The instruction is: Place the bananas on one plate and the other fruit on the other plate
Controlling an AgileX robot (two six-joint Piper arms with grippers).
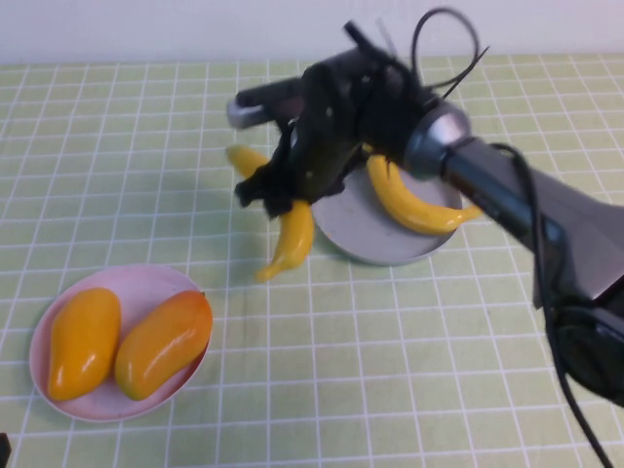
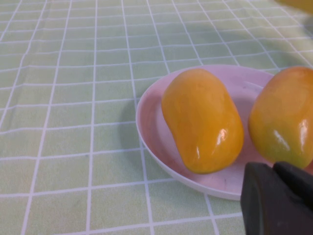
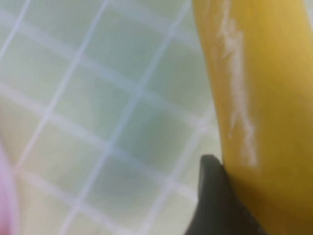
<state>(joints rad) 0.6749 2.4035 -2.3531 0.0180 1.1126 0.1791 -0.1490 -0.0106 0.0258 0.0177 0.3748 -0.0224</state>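
My right gripper is shut on one banana just left of the grey-blue plate. The banana is held roughly level by its middle. In the right wrist view one dark finger presses against this banana. The second banana lies across the grey-blue plate. Two mangoes lie side by side on the pink plate at the front left. My left gripper is shut and empty, hovering right beside the pink plate and its mangoes.
The table is covered with a green checked cloth. The right arm stretches from the right edge across the grey-blue plate. The left arm is out of the high view.
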